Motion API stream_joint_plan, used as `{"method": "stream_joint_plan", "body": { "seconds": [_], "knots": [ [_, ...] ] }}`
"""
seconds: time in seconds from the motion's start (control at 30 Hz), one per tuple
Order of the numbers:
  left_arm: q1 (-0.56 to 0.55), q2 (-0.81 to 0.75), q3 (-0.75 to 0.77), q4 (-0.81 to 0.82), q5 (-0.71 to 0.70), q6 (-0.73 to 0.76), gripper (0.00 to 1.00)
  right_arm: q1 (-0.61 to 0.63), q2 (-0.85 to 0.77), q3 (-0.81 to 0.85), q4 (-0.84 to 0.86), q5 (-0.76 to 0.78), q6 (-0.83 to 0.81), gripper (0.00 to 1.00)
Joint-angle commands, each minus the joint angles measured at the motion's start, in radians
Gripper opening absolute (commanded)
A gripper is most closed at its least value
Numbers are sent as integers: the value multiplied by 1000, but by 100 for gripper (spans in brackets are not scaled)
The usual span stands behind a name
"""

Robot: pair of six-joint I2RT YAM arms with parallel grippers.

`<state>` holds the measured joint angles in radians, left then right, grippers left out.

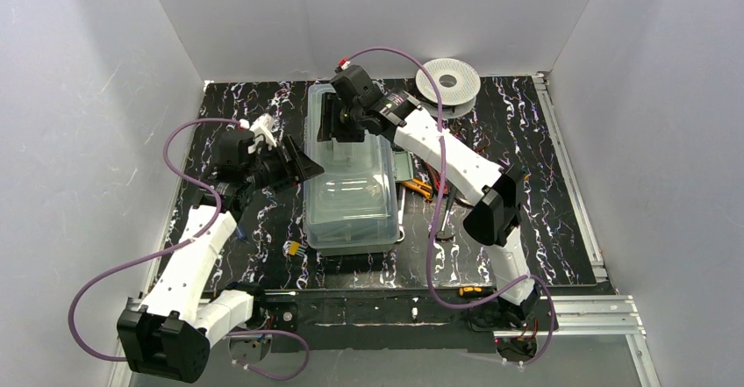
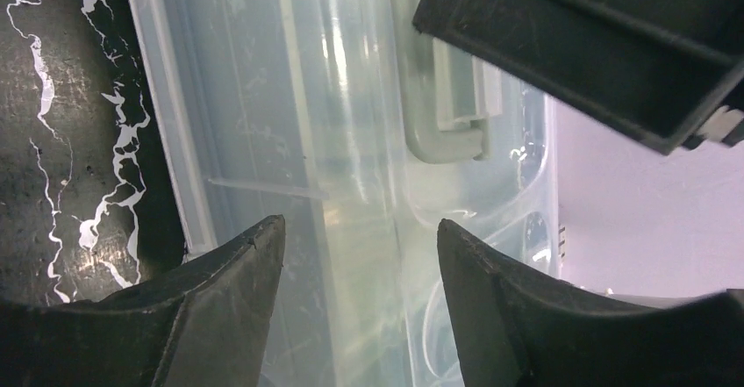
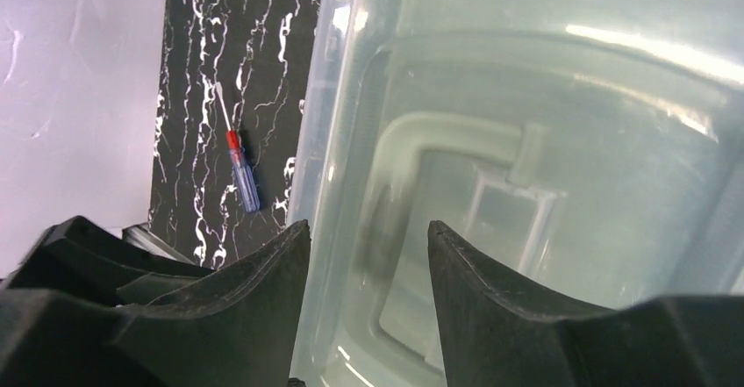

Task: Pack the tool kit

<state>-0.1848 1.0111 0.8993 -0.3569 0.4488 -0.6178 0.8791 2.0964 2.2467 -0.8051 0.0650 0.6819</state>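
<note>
Pale green under a translucent lid point(image 3: 544, 141): looking at the toolbox point(image 1: 351, 198) lying lengthwise in the middle of the black marbled surface point(image 1: 553, 185), lid apparently down, the grey-green handle point(image 2: 439, 137) showing along its middle.

Hovering the left pincer point(image 2: 360, 229) at the box's left long edge, jaws standing apart with only the translucent lid and box between them, clamping nothing. Poising the right pincer point(image 3: 368, 229) at the same long edge, jaws likewise apart, one finger just outside the lid's edge and the other over the lid, gripping nothing either.

Judging the reason for both placements: working at the lid from one side, probably preparing to catch its rim and raise it, or steadying the box meanwhile; not being able to tell the split of roles.

Noting tools lying outside the box, so judging the packing unfinished:
- a red-and-blue screwdriver point(image 3: 241, 172) lying on the surface near the box's side, not touching it;
- orange-handled pliers point(image 1: 421, 187) resting just beside the right wall, under the right arm;
- other small pieces there, too tangled for naming.

Leaving aside the round white spool point(image 1: 447, 80) at the far edge, judging it no part of the kit.

Searching for brands, labels or lettering and finding none legible: seeing only glare and scuffs on lid and walls, and plain black on the pincer fingers.
</note>
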Motion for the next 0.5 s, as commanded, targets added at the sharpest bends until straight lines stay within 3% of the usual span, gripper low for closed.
{"method": "stream_joint_plan", "body": {
  "seconds": [0.0, 0.27, 0.47],
  "knots": [
    [19, -3, 93, -148, 13, 66, 62, 29, -54, 1, -141, 124, 112, 60],
    [218, 5, 17, -91, 228, 52, 56, 50, -7, 4, -187, 45, 243, 60],
    [237, 47, 9, -84, 287, 74, 54, 38, -4, -62, -15, -223, 232, 60]
  ]
}}
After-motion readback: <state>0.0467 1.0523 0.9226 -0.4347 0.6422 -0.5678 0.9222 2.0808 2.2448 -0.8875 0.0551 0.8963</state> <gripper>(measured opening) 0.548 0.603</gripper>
